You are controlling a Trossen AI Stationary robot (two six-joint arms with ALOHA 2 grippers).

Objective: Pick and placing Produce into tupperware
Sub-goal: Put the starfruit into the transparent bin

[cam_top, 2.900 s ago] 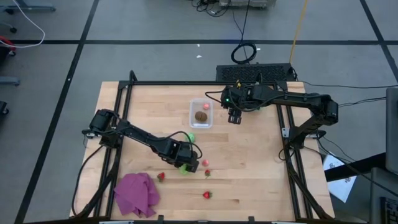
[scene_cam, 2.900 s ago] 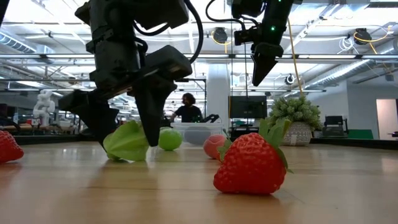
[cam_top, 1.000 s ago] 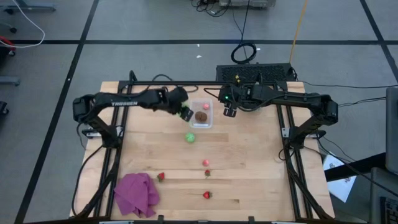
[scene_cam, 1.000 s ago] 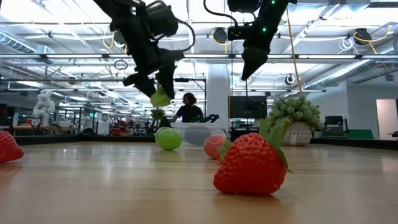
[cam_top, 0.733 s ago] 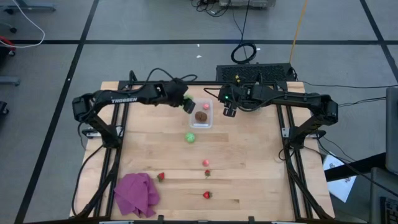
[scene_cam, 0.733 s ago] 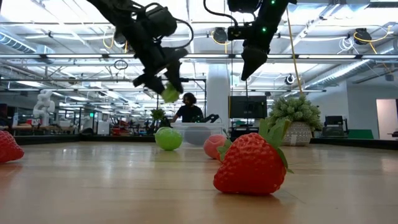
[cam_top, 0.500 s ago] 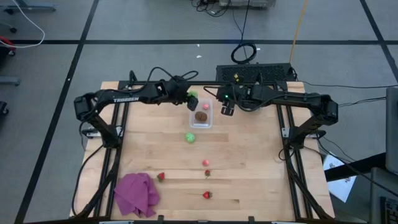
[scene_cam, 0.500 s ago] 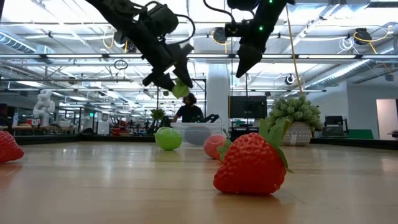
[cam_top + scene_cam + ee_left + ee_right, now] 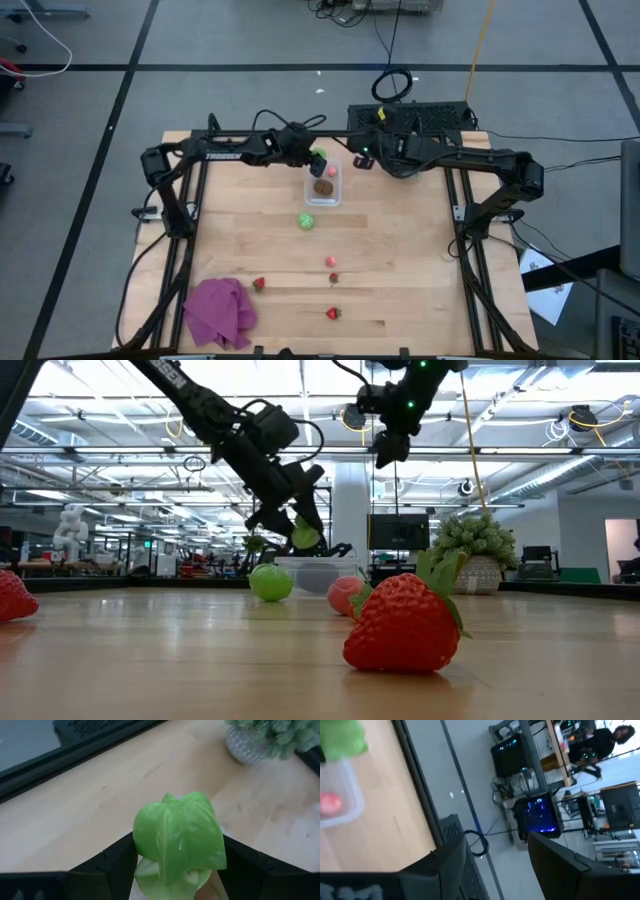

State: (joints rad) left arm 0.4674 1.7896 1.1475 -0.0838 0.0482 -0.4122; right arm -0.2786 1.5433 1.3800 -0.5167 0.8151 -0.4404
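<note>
My left claw [image 9: 317, 160] grips a light green ribbed toy fruit [image 9: 179, 837] at the back edge of the surface [image 9: 400, 260], poised just over the far end of the clear tupperware [image 9: 323, 184]. Both fingers [image 9: 115, 862] press the fruit's flanks, jaws held partly apart around it. The piece looks like glossy hollow plastic: light, stiff and probably slick, so I judge the broad sides between its ridges the safest hold. My right claw [image 9: 362, 160] waits beside the container's right side, jaws narrowly parted and empty. A brown kiwi-like piece [image 9: 323, 186] already lies in the tupperware. The round green fruit [image 9: 306, 222] sits mid-surface, and small strawberries [image 9: 332, 313] lie toward the front edge, near the purple cloth [image 9: 219, 311].
</note>
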